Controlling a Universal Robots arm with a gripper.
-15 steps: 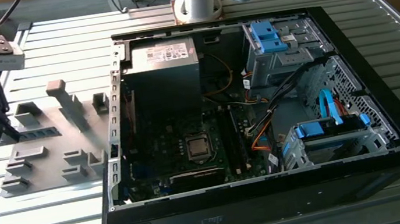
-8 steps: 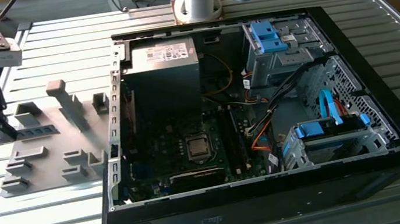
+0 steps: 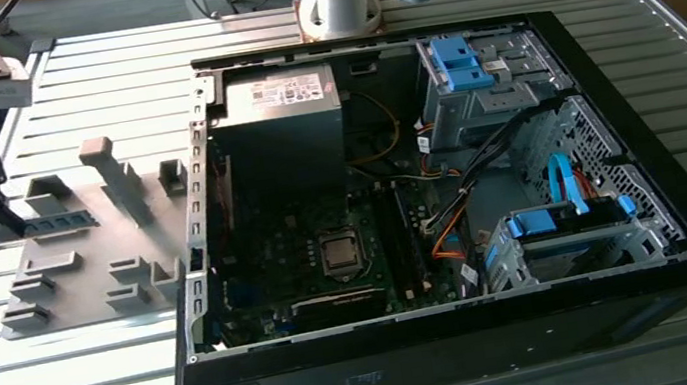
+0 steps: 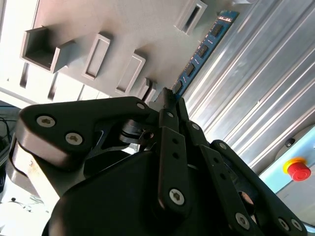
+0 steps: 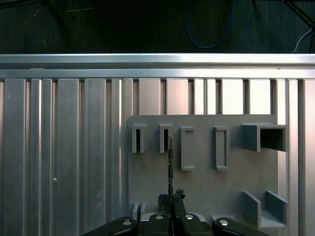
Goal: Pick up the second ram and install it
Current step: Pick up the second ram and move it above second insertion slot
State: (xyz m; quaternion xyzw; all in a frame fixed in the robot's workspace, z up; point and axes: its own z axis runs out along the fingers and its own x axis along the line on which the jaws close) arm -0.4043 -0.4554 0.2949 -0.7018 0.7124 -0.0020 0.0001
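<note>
A ribbed aluminium table [image 3: 71,69] carries two things in the exterior view. At the exterior view's right lies an open black computer case [image 3: 472,336], its side panel off. Inside it are a dark motherboard with a square silver CPU socket [image 3: 340,251] and blue plastic drive-bay clips [image 3: 460,60]. At the exterior view's left lies a flat grey plastic fixture [image 3: 75,291] with upright blocks.

The second ram [image 3: 58,222], a long thin blue-green circuit board with a row of small dark chips, is held in the air above the fixture, at the side far from the case. The black gripper [image 3: 12,224] is at the stick's end farthest from the case.

In the second wrist view the gripper [image 4: 169,93] has its two fingers drawn close together on the near end of the ram [image 4: 202,49]. The stick runs away from the gripper along the fixture's [image 4: 147,19] edge, beside the table slats [image 4: 256,98]. A red round button [image 4: 299,169] sits at the table's edge.

In the first wrist view the ram [image 5: 170,162] appears edge-on as a thin dark line. The gripper [image 5: 171,196] pinches it from both sides over the fixture [image 5: 202,187].
</note>
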